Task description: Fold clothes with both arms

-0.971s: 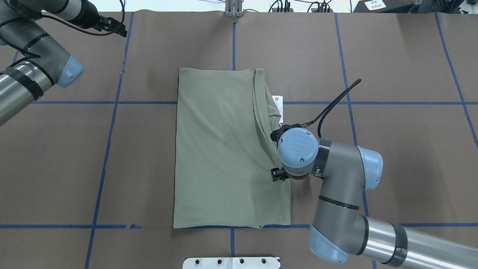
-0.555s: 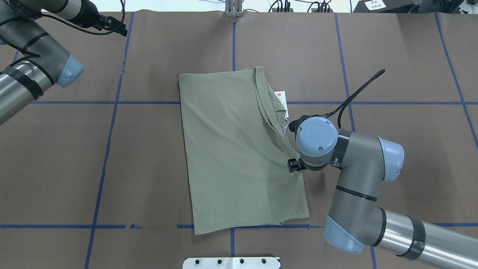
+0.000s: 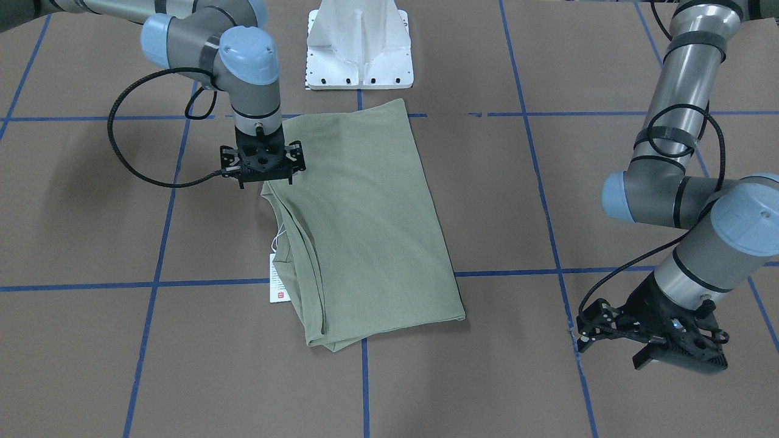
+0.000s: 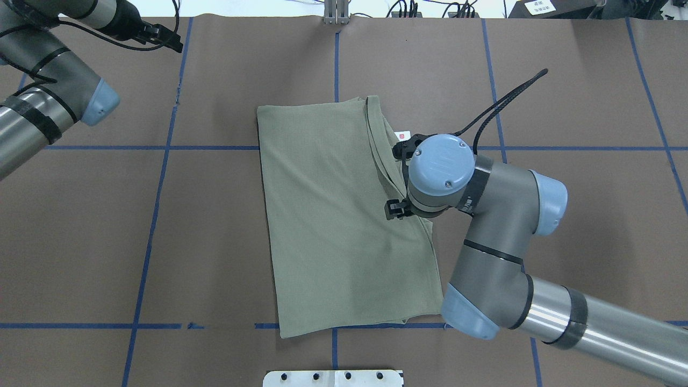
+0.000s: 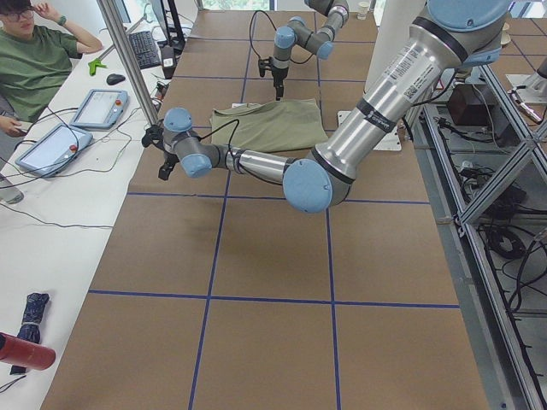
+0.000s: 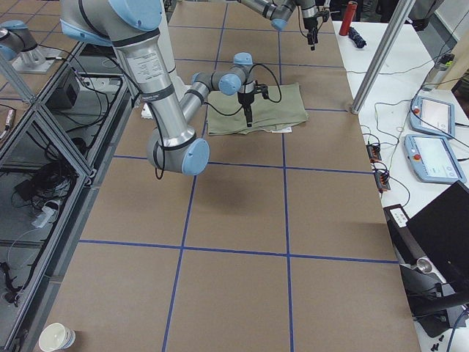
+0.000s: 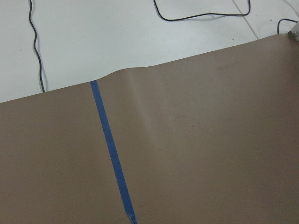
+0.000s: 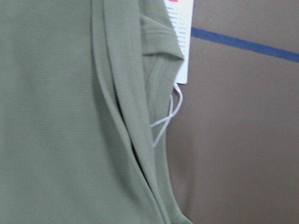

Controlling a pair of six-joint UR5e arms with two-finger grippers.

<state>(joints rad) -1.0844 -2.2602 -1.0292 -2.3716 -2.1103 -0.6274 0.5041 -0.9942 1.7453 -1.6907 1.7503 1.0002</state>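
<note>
Shirt (image 4: 344,215) is lying flat around the middle of the table (image 4: 591,80), folded into one long green rectangle. It sits a bit crooked against the blue tape lines (image 4: 161,177). The end nearest the robot's white base (image 3: 360,45) just reaches one cross line. Along the robot's right-hand side the folded layers overlap in a ribbed edge. The hang tag (image 3: 279,286) pokes out there onto the brown paper, with its white string (image 8: 166,121) looping back into the cloth.

Right gripper (image 3: 263,164) is pointing straight down over that layered edge, roughly midway along the shirt. Its fingers are spread wide open and they're not pinching any fabric. The wrist blocks them from above, and the right wrist view only gives me cloth, tag and string, a bit blurry. Can't tell if it's touching the shirt or just above it.

Left gripper (image 3: 651,350) is way off on the robot's left, near the far edge of the table and well apart from the shirt. It hangs low over bare paper. Its wrist view shows paper, one tape line and the white surface past the table edge with a couple of black cables. No fingers in shot, but it's wide open too. I can't see anything in it from the front.
</note>
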